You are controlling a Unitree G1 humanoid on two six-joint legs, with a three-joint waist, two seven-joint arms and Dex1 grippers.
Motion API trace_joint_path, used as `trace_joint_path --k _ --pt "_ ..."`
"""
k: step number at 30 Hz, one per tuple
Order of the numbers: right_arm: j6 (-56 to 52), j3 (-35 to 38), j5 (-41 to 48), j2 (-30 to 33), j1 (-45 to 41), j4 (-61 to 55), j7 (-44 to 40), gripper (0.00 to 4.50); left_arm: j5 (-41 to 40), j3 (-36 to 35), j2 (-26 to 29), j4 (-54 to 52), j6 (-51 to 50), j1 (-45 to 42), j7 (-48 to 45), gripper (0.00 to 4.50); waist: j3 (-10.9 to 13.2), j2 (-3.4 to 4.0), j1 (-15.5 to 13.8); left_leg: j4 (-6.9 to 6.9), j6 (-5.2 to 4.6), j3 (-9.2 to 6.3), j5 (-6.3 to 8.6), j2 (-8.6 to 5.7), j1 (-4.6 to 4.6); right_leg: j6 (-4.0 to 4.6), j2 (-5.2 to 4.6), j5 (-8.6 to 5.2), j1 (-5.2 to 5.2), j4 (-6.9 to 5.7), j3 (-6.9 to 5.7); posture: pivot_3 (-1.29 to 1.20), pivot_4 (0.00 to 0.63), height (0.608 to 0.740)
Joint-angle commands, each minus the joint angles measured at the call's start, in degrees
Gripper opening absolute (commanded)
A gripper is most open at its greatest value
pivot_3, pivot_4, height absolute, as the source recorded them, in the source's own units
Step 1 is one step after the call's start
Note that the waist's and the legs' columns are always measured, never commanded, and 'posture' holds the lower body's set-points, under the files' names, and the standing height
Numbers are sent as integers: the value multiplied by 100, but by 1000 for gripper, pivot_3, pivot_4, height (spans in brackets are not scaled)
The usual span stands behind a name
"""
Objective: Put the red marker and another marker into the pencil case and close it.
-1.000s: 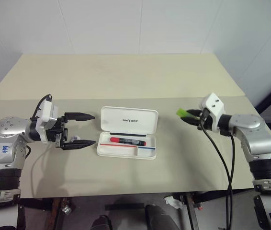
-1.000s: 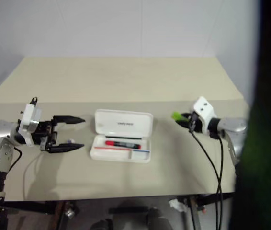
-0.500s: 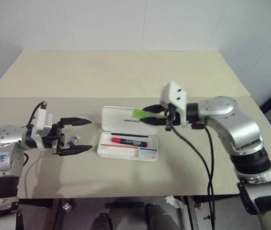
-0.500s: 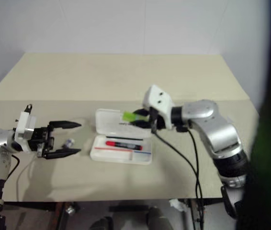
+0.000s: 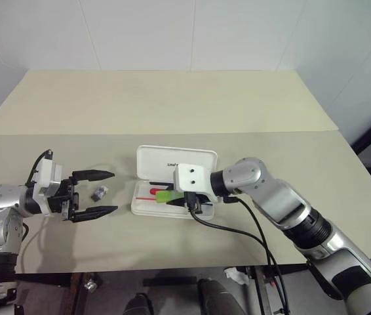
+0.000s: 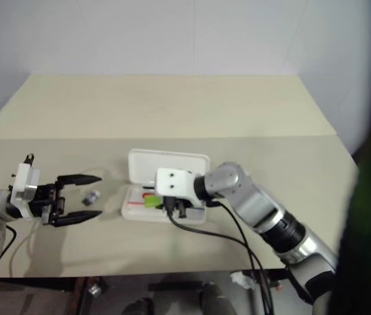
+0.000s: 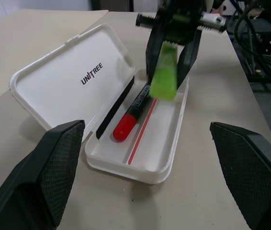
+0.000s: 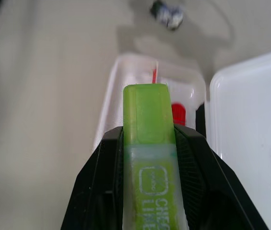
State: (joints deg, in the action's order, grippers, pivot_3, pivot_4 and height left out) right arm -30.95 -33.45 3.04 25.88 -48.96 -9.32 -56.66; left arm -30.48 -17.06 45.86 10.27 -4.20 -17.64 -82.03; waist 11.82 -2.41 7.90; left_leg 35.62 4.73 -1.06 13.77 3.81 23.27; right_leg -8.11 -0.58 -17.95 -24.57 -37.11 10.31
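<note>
On the beige surface (image 5: 172,111) my right end effector (image 5: 184,197) pinches the green marker (image 5: 167,195) over the open case (image 5: 175,162) beside the red marker (image 7: 131,115), ready to drop; left end effector (image 5: 97,193) waits spread.

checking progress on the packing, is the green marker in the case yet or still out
Still out. The green marker is clamped in the right tool, held above the open pencil case, where the red marker already lies.

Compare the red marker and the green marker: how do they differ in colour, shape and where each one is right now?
The red marker is slim with a black section; the green marker is stubby and all lime green. The red marker lies in the open pencil case; the green marker is clamped in the right gripper above the tray.
</note>
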Motion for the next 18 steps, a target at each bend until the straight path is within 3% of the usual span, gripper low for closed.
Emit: trace_joint_path --k 1,9,18 --pt "175 -16 -209 -248 -177 87 90 1120 -180 -206 85 -177 19 39 43 4500 0 0 -3 0 0 -1 0 0 0 0 0 0 -1 -1 0 0 150 740" --pt "-43 25 -398 -719 -289 370 76 1120 -182 -256 103 -215 -5 59 109 4500 -1 -1 0 2 0 -1 0 0 0 0 0 0 0 -4 -1 0 150 740" --pt "-1236 -6 -349 -1117 -191 -36 283 1120 -177 -266 109 -224 5 58 136 4500 -1 -2 2 6 0 -3 0 0 -1 4 1 -2 -3 -19 -3 0 150 740"
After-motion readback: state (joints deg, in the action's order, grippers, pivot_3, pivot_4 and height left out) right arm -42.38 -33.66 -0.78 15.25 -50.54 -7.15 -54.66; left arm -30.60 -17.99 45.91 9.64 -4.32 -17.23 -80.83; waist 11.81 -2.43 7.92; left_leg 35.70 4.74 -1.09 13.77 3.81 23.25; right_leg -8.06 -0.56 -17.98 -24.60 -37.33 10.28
